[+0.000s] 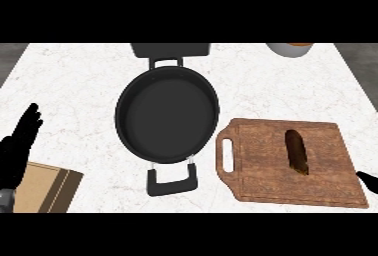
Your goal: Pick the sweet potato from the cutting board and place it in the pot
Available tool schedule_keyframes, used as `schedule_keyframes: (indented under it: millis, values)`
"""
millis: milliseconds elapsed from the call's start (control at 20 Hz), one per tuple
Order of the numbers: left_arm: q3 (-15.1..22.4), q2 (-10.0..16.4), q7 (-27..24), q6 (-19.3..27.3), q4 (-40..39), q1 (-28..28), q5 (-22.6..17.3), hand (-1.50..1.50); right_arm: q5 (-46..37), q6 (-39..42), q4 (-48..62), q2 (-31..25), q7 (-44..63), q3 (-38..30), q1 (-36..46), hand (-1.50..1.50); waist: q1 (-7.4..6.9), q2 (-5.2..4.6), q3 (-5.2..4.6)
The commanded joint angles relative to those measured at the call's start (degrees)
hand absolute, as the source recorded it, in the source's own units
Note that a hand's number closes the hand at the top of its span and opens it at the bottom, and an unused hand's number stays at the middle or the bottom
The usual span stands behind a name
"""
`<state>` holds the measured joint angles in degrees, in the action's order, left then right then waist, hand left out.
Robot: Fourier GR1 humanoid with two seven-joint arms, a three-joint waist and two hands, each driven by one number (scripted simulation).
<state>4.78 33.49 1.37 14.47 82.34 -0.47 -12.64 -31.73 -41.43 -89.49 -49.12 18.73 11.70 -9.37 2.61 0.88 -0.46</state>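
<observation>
A brown sweet potato (297, 152) lies crosswise on the wooden cutting board (258, 170) at the right of the counter. The black pot (167, 112), with a handle at each end, stands left of the board and holds nothing. My left hand (18, 145) rests at the view's left edge, fingers straight and pointing up. Only a black tip of my right hand (368, 180) shows at the right edge, just off the board's right side and below the sweet potato; its fingers are hidden.
A tan wooden box (46, 189) sits at the lower left beside my left hand. A dark grey object (170, 49) lies at the counter's far edge behind the pot. A pale bowl-like vessel (289, 48) stands at the far right.
</observation>
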Motion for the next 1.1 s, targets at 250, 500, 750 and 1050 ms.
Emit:
schedule_keyframes:
  millis: [250, 500, 750, 1050]
  values:
    - [3.2, -1.8, 3.0, 0.1, 1.2, -1.0, 1.7, 0.00, -11.4, 24.4, -13.2, -0.9, 32.2, 7.5, 5.9, -1.50, -4.07, -1.32, -0.19]
    - [4.5, -2.5, 3.1, 0.4, 2.0, -1.4, 3.0, 0.00, -7.2, 43.5, -14.4, 0.4, 47.0, 12.0, 10.3, -1.50, -5.23, -1.46, -0.02]
    - [5.7, -3.6, 3.7, 0.8, 2.9, -0.5, 4.0, 0.00, -2.5, 54.8, -12.8, 8.7, 59.2, 14.8, 18.5, -1.50, -6.25, -1.32, 0.19]
    - [3.3, -2.5, 3.0, 0.0, 2.0, -1.0, 3.7, 0.00, 1.3, 61.8, -6.2, 14.1, 63.9, 14.6, 27.9, -1.50, -5.38, -1.23, 0.22]
